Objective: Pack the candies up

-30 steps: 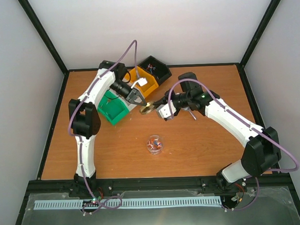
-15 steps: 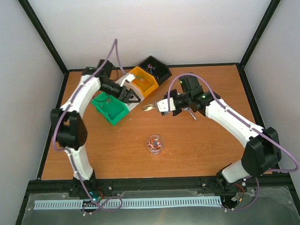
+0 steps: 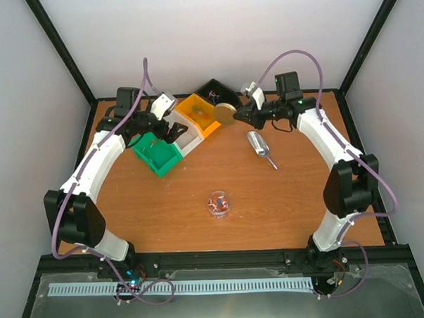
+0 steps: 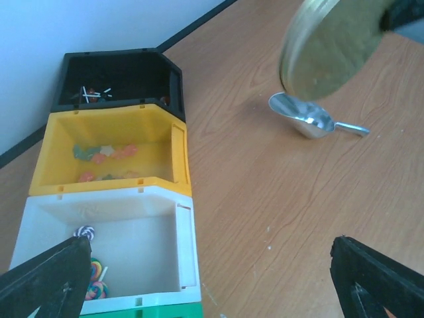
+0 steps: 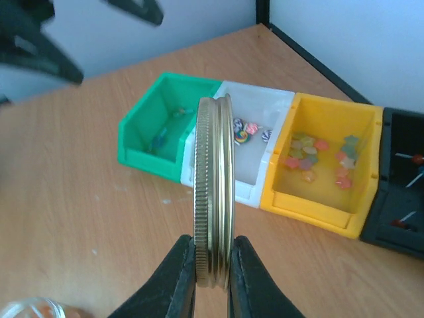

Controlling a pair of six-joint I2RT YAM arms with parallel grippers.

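Small candies (image 3: 218,202) lie in a clear jar in the middle of the table. More candies (image 4: 106,156) rest in the yellow bin (image 3: 199,116), and a few in the white bin (image 4: 112,252). My right gripper (image 5: 213,271) is shut on the edge of the round gold lid (image 5: 214,192), holding it upright in the air just right of the yellow bin, where the top view shows the gold lid (image 3: 227,114). My left gripper (image 4: 212,291) is open and empty, hovering over the white bin's right wall. From above, the left gripper (image 3: 170,135) sits by the bin row.
Green bin (image 3: 159,153), white bin (image 3: 184,132), yellow bin and black bin (image 3: 220,97) stand in a diagonal row at the back. A shiny metal scoop (image 3: 259,144) lies on the wood right of them. Black frame posts edge the table.
My left gripper has opened and pulled back left toward the bins. My right arm has swung back and right, carrying the gold lid from mid-table to beside the yellow bin.
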